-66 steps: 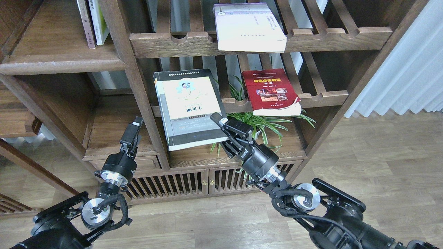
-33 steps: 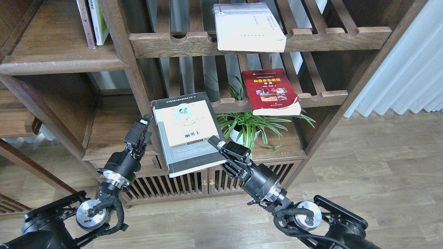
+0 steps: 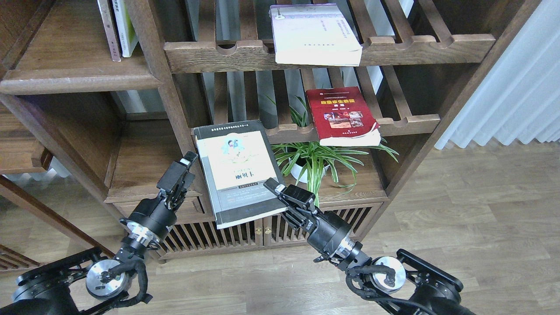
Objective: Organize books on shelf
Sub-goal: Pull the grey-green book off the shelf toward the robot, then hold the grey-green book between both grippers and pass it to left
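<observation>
My right gripper is shut on the lower right edge of the grey-black book with the yellow-green cover panel. It holds the book in the air, tilted, in front of the bookcase's middle post. My left gripper sits just left of that book's left edge; its fingers cannot be told apart. The dark red book lies flat on the middle slatted rack. The white book with the lavender top lies on the upper slatted rack, overhanging its front rail. The solid dark-brown shelf is at the upper left.
Two thin books stand upright at the right end of the solid shelf. A potted green plant stands on the lower board right of the held book. Slatted cabinet doors are below, with a white curtain at the right.
The right gripper has drawn the grey-black book down off the middle slatted rack and toward me. The left gripper has moved right, close to the book's left edge.
</observation>
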Robot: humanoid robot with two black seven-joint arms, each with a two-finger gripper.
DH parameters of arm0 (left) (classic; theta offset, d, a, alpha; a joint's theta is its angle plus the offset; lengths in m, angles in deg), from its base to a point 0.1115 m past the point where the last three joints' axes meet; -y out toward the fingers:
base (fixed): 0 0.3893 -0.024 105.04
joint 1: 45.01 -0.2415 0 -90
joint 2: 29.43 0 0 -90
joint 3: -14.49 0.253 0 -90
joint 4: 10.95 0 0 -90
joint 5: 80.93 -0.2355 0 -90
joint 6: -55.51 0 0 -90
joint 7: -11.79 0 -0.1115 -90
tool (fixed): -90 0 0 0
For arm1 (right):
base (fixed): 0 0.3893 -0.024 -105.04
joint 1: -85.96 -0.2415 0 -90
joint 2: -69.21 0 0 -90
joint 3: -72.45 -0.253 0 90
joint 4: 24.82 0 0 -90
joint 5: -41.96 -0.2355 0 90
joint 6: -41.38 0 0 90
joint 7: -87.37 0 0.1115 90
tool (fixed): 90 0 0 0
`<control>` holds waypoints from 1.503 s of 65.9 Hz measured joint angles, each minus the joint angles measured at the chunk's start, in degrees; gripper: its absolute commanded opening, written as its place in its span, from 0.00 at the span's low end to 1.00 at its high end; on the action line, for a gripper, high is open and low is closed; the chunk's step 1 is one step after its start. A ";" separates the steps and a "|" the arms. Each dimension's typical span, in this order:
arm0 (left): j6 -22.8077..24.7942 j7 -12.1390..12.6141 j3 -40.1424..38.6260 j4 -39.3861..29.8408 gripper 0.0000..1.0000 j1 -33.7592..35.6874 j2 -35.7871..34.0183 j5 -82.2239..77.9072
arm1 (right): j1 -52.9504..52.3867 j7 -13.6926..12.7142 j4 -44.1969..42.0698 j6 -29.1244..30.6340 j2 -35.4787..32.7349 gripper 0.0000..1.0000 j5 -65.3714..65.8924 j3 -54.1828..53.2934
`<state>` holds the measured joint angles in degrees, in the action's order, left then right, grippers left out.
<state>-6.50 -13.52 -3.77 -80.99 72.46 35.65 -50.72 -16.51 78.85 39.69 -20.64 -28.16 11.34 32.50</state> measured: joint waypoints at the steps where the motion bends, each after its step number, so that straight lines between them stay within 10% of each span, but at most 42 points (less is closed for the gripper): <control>1: 0.00 0.00 0.20 -0.07 0.95 0.00 -0.23 0.00 | 0.00 0.00 -0.09 0.00 0.12 0.04 0.00 -0.03; 44: 0.03 0.49 5.29 -3.56 0.94 0.41 -2.29 -3.37 | -0.20 -0.25 -3.50 0.00 5.88 0.04 3.35 0.69; 66: 0.03 5.60 7.55 -3.96 0.91 1.42 -3.45 -3.56 | -0.17 -3.17 -3.96 0.01 5.45 0.04 3.44 0.75; 99: 0.02 5.72 7.06 -4.28 0.43 2.55 -3.17 -3.56 | 0.16 -4.59 -4.52 0.04 6.01 0.05 3.18 0.72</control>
<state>-6.48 -7.80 3.28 -85.26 75.02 32.48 -54.29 -16.36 74.27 35.17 -20.61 -22.15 14.52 33.23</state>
